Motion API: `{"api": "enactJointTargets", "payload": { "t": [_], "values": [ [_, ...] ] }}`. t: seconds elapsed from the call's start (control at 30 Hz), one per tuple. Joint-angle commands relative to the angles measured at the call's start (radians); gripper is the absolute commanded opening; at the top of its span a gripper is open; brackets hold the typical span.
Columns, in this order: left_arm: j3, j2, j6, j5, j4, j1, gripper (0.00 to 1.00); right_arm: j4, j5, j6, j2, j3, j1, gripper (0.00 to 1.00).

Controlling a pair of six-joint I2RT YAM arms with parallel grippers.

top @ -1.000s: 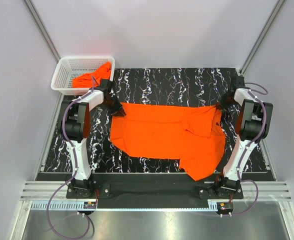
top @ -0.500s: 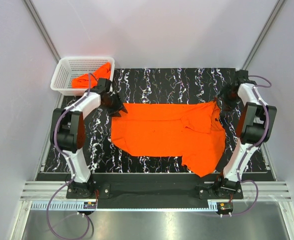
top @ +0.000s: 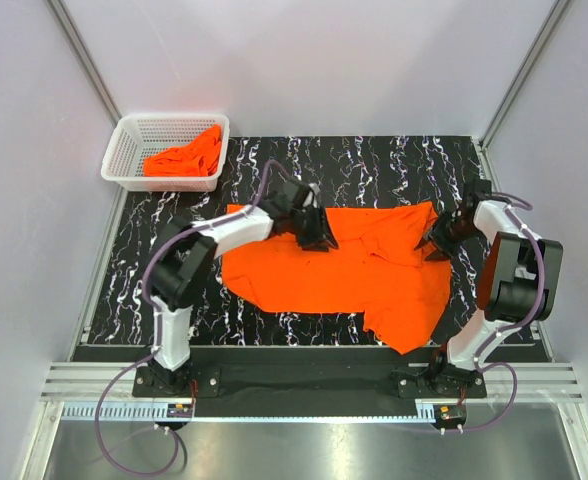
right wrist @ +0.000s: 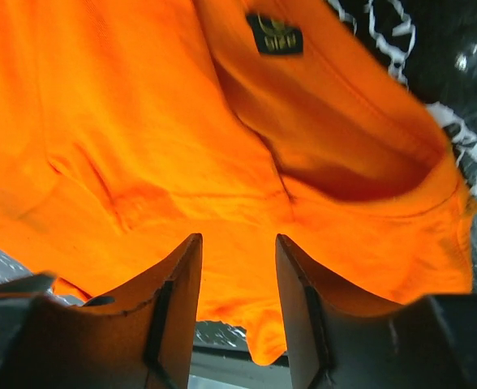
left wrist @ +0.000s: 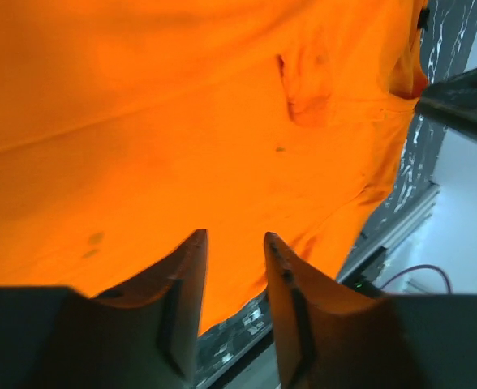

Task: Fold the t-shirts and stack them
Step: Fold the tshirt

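An orange t-shirt (top: pixel 344 265) lies spread and partly rumpled on the marbled bench (top: pixel 374 165). A second t-shirt (top: pixel 184 160) sits bunched in the white basket (top: pixel 134 150). The left fingers (left wrist: pixel 178 300) and right fingers (right wrist: pixel 174 300) hang over the spread cloth, parted, gripping nothing.

One t-shirt (top: pixel 334 270) lies in the middle of the table (top: pixel 374 165), and a second t-shirt (top: pixel 186 158) sits in the basket (top: pixel 124 150) at the far left corner. Left gripper (top: pixel 319 240) is over the first one's middle, right gripper (top: pixel 432 245) at its right edge.
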State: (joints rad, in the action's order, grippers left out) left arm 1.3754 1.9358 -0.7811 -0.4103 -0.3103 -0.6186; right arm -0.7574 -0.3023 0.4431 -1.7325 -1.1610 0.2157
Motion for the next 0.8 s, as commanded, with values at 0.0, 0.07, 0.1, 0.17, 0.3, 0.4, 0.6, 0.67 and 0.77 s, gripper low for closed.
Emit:
{"api": "enactJointTargets", "payload": {
  "t": [0.0,0.07,0.1,0.17,0.3,0.4,0.6,0.67,0.77],
  "values": [
    [0.051,0.093,-0.164,-0.018,0.172,-0.050,0.41,0.018,-0.050,-0.021,0.079,0.021,-0.003,0.49],
    [0.085,0.129,-0.196,-0.013,0.214,-0.076,0.41,0.018,-0.051,-0.023,0.076,0.027,-0.004,0.50],
    [0.102,0.159,-0.199,-0.001,0.221,-0.084,0.41,0.018,-0.050,-0.023,0.073,0.027,-0.003,0.50],
    [0.152,0.190,-0.207,0.013,0.223,-0.095,0.41,0.020,-0.057,-0.024,0.057,0.030,-0.003,0.50],
    [0.194,0.252,-0.269,0.012,0.260,-0.099,0.39,0.020,-0.057,-0.030,0.047,0.034,-0.003,0.50],
    [0.189,0.282,-0.332,-0.004,0.330,-0.105,0.36,0.026,-0.052,-0.034,0.048,0.035,-0.003,0.50],
    [0.203,0.324,-0.365,-0.001,0.356,-0.125,0.35,0.026,-0.049,-0.041,0.051,0.040,-0.003,0.50],
    [0.208,0.331,-0.369,-0.002,0.361,-0.132,0.35,0.027,-0.049,-0.041,0.051,0.041,-0.003,0.50],
    [0.224,0.348,-0.374,-0.002,0.362,-0.142,0.36,0.033,-0.052,-0.043,0.047,0.046,-0.003,0.50]
  ]
}}
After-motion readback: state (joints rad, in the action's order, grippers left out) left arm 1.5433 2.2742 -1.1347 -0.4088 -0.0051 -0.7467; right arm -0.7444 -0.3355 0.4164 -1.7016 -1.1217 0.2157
